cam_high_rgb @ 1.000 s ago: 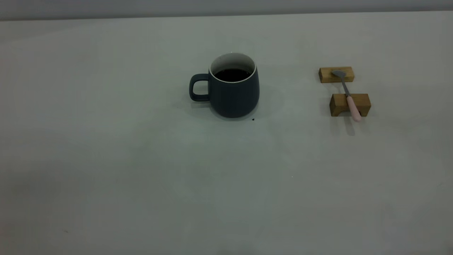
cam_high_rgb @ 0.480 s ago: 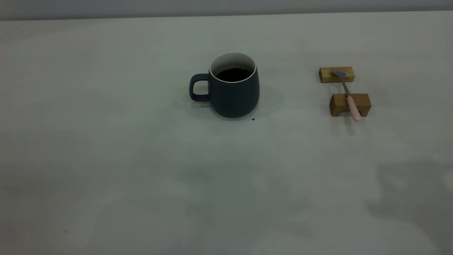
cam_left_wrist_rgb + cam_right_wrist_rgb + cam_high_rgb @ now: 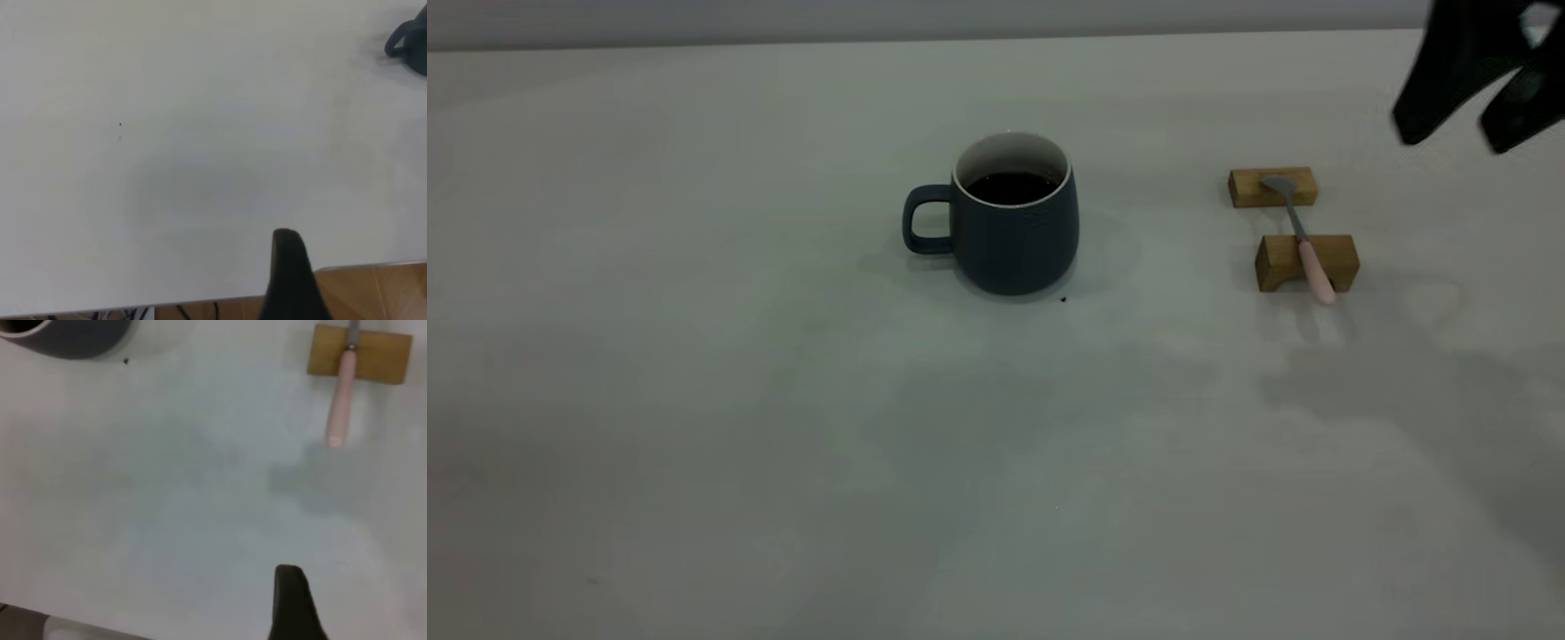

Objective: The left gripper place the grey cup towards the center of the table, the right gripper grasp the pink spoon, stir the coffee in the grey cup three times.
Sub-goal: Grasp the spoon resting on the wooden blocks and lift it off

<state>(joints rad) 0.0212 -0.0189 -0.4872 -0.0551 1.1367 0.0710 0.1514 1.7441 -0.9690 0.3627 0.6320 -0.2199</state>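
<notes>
The grey cup point(image 3: 1014, 233) stands upright near the middle of the table point(image 3: 783, 400), handle point(image 3: 925, 220) to the left, with dark coffee point(image 3: 1011, 187) inside. The pink spoon point(image 3: 1303, 240) lies across two tan wooden blocks right of the cup, bowl on the far block, pink handle point(image 3: 340, 400) over the near one. My right gripper point(image 3: 1454, 133) hangs open in the air at the upper right, beyond and right of the spoon, holding nothing. My left gripper point(image 3: 288, 277) is outside the exterior view, over the table's edge far from the cup point(image 3: 408, 43).
The far block point(image 3: 1272, 187) and the near block point(image 3: 1307, 262) carry the spoon. A tiny dark speck point(image 3: 1063, 300) sits by the cup's base. The arm's shadow falls on the table's right front. Wooden floor point(image 3: 373, 293) shows past the table edge.
My right gripper has come into the exterior view at the upper right. Its shadow has spread leftward over the table's right side. Cup and spoon have not moved.
</notes>
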